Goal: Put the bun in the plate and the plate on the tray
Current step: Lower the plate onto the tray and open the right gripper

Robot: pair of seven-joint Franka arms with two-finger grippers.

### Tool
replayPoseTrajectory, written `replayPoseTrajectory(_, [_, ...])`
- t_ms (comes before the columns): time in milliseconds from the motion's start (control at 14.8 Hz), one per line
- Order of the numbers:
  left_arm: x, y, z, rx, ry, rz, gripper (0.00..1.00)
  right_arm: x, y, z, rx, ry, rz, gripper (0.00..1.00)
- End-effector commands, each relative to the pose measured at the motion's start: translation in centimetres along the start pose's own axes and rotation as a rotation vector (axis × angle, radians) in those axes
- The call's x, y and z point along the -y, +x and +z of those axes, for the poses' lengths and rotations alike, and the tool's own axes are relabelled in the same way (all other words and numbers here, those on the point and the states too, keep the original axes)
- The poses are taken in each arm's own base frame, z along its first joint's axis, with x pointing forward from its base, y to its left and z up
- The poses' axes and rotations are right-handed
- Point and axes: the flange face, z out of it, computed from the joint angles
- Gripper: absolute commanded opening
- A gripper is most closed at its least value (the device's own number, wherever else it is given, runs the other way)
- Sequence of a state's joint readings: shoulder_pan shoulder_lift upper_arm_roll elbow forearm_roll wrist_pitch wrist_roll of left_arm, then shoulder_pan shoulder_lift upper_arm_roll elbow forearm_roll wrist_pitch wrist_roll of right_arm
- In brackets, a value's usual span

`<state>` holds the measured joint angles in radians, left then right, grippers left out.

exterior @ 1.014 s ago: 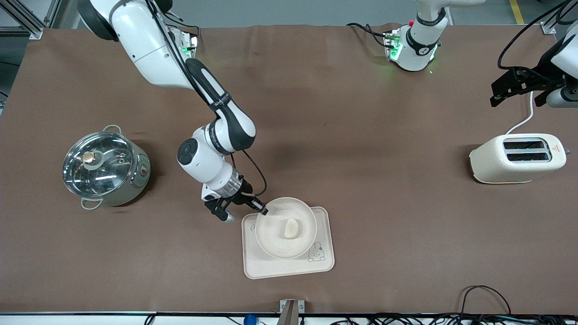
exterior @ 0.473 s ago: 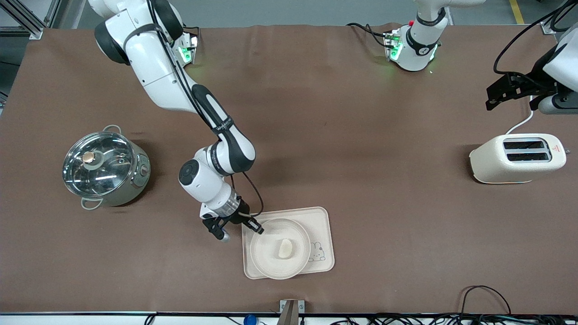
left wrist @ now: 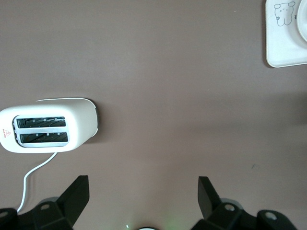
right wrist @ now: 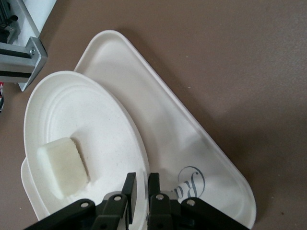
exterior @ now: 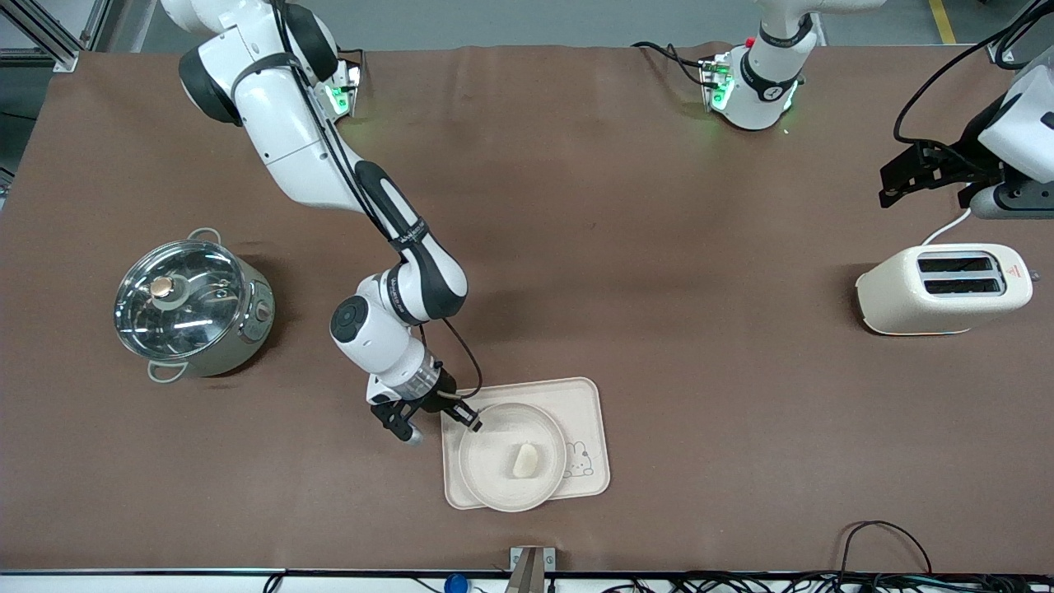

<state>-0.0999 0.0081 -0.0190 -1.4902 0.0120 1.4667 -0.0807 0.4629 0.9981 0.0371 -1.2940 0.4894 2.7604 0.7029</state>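
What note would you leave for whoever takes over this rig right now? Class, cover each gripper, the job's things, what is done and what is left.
Left gripper: open, empty, over bare table near the toaster; this arm waits.
Right gripper: at the plate's rim, on the side toward the right arm's end.
Bun: in the plate.
Plate: on the tray, slightly overhanging the tray's edge nearest the front camera.
Done: both placements, apparently.
Left: probably clear the right gripper from the rim and withdraw; perhaps centre the plate.
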Motion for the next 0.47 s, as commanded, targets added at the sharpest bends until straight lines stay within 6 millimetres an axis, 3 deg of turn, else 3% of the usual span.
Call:
replayPoseTrajectory(0, [0.19,0.26,-0.30,-0.009,-0.016,0.005,1.00,-0.46,-0.01,0.22,0.000,-0.019,-0.008,0.30])
replayPoseTrajectory(135, [0.12,0.17,-0.43,-0.009,-0.016,0.014,1.00,-0.71,0.10,0.21,0.000,-0.024,-0.003,0.95])
replayPoseTrajectory(406, [-0.48,0.34,-0.12,-0.004,-0.016,0.023,1.00,-1.02,0.35,-0.27,0.046,-0.057,0.017,0.99])
